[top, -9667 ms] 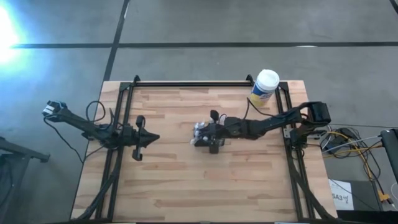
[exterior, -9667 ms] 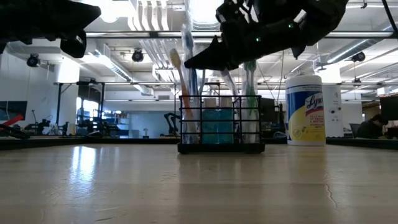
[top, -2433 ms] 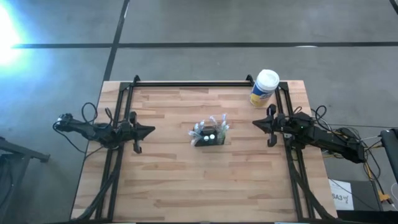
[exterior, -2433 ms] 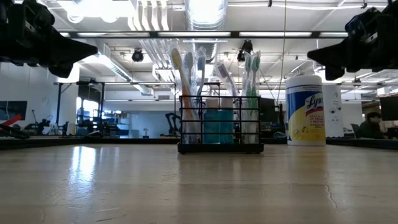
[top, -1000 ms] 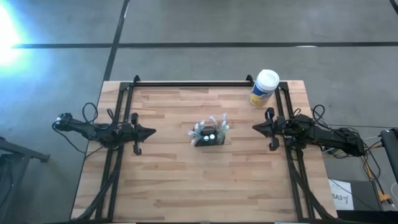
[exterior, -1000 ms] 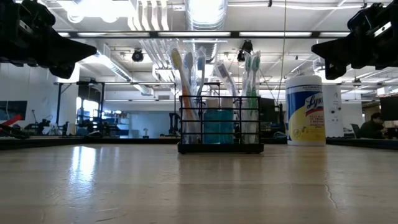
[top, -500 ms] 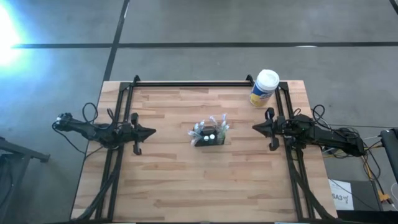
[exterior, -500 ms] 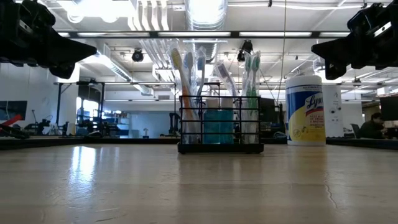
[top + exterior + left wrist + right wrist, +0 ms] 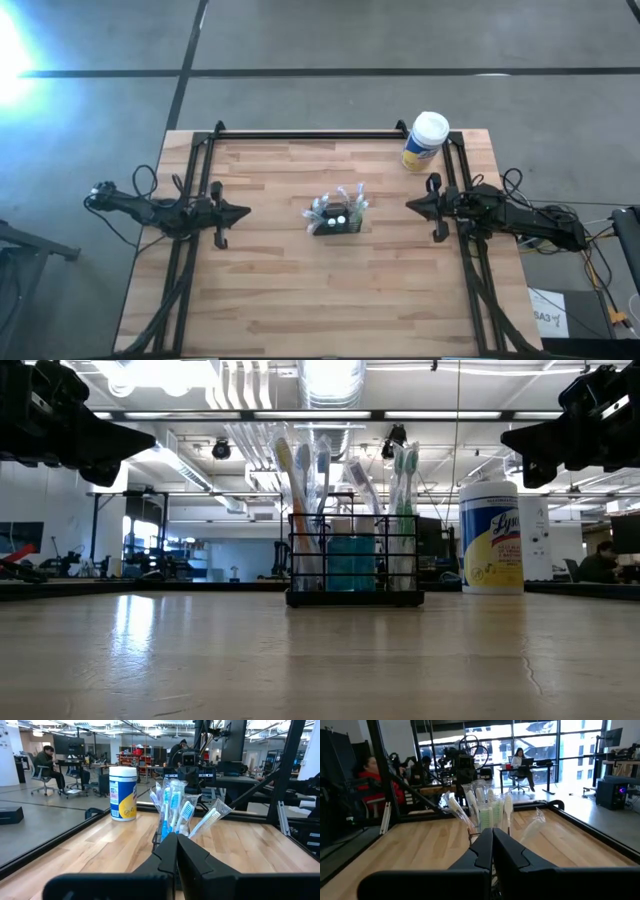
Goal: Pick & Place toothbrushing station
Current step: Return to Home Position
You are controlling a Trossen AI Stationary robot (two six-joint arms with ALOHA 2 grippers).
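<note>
Our toothbrushing station (image 9: 338, 218) stands at the middle of the table (image 9: 280, 290), our left gripper (image 9: 243, 211) at its nine o'clock, right gripper (image 9: 412, 203) at three, both well apart from it, jaws together, empty. We should settle each arm outward, never crossing the station.

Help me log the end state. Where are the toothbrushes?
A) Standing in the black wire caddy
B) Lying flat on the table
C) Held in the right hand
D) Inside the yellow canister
A: the toothbrushes stand upright in the black wire caddy, while the left hand and right hand hang shut and empty at either side.
</note>
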